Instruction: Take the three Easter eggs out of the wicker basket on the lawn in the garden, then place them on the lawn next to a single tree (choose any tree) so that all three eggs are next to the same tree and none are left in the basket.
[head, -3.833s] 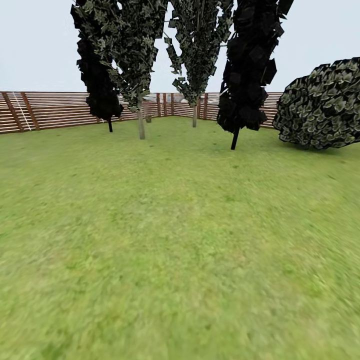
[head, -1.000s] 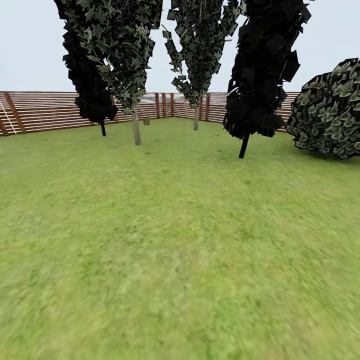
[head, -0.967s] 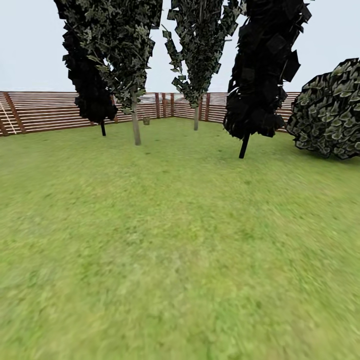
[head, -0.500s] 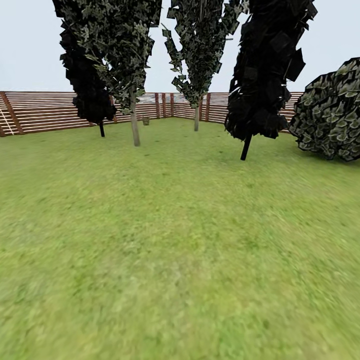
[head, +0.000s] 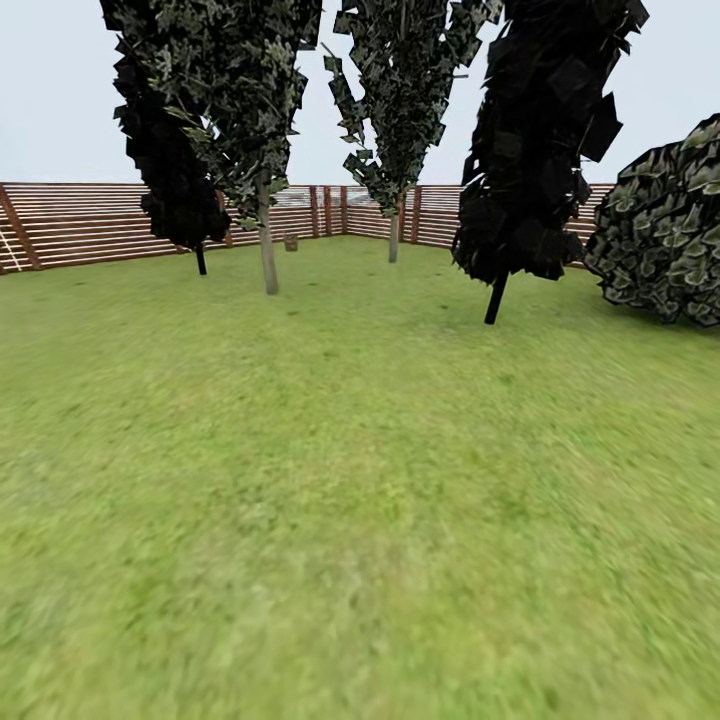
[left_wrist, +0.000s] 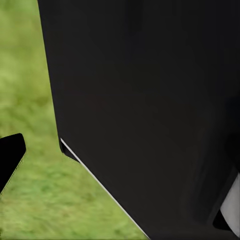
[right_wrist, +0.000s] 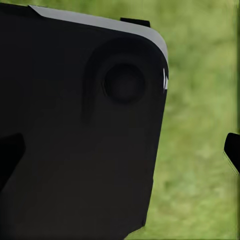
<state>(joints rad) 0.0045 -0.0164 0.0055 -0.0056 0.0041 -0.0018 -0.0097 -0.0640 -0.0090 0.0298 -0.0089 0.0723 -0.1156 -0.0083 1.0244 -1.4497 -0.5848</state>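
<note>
lawn (head: 360, 480), possibly wicker basket (head: 291, 242) beside tree (head: 268, 262)

Head view faces fenced trees; wrist views look close onto lawn (head: 360, 480).

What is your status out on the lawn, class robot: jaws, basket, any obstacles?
Jaws: they look open in the wrist views. Small brownish object far off near the fence, possibly the basket; eggs not made out. Open lawn ahead; pale-trunked tree stands beside that route.
</note>
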